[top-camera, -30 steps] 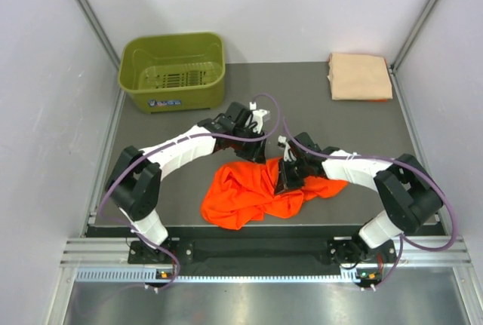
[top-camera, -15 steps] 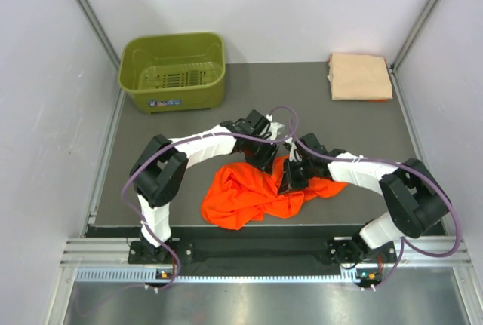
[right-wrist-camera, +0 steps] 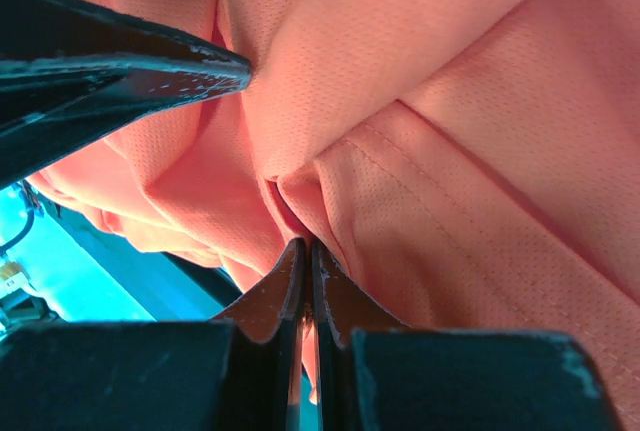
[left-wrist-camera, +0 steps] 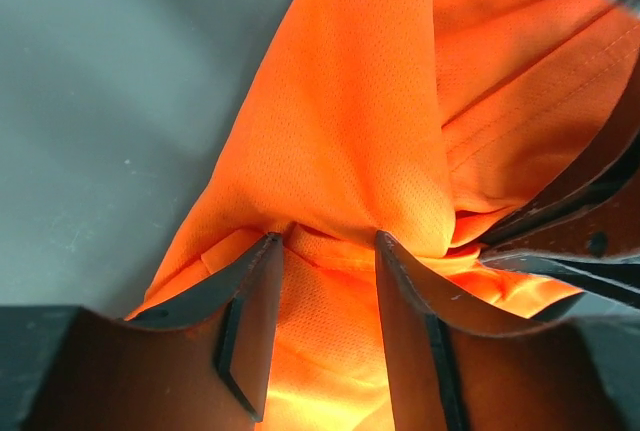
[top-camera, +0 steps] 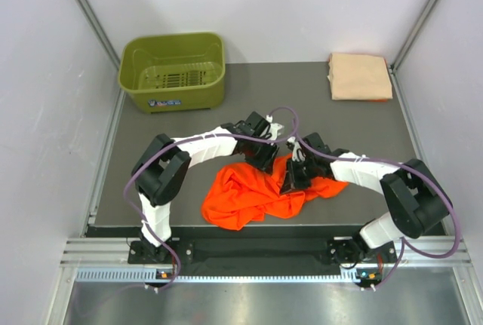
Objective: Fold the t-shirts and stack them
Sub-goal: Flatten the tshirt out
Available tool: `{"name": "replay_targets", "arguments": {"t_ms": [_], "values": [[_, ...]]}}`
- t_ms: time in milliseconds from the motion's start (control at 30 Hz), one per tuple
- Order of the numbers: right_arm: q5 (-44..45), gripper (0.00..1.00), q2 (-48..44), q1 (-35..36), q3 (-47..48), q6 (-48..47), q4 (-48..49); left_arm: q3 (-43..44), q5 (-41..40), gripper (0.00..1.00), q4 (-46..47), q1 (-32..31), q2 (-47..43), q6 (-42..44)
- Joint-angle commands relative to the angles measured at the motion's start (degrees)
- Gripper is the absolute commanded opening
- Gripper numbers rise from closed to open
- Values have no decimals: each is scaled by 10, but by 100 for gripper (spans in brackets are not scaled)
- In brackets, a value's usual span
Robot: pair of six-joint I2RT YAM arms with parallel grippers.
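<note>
The bright orange t-shirt (top-camera: 249,193) lies crumpled at the front middle of the table. The pale peach-tan t-shirt (top-camera: 360,76) lies folded at the back right corner. My left gripper (top-camera: 266,160) is down on the orange shirt's back edge. In the left wrist view it (left-wrist-camera: 328,243) stands open with a ridge of orange cloth (left-wrist-camera: 350,121) bunched between its fingers (left-wrist-camera: 250,311). My right gripper (top-camera: 290,178) is just right of it. In the right wrist view it (right-wrist-camera: 307,247) is shut on a thin fold of the orange shirt (right-wrist-camera: 450,131).
An olive-green plastic basket (top-camera: 173,68) stands at the back left. The two grippers are very close together: the right one's fingers (left-wrist-camera: 580,221) show in the left wrist view, the left one's fingers (right-wrist-camera: 120,76) in the right wrist view.
My left arm has brought its gripper down onto the orange shirt's back edge beside the right gripper. The right gripper has stayed on the cloth.
</note>
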Motion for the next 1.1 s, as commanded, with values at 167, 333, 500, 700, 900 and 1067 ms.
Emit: {"name": "replay_targets", "arguments": {"t_ms": [167, 333, 500, 700, 900, 1067], "values": [[-19, 0, -13, -16, -7, -21, 9, -37, 9, 43, 89, -3, -18, 20], [-22, 0, -13, -20, -10, -27, 9, -45, 15, 43, 122, -6, -32, 16], [-29, 0, -15, -31, -15, -31, 9, -33, 15, 42, 97, -7, -9, 23], [-37, 0, -21, -42, -26, -32, 16, -58, 13, 41, 95, -10, -11, 29], [-39, 0, -22, -43, -26, -32, 18, -63, 18, 36, 92, -14, -5, 30], [-39, 0, -20, -43, -27, -27, 20, -69, 48, 37, 113, -16, -7, 25]]}}
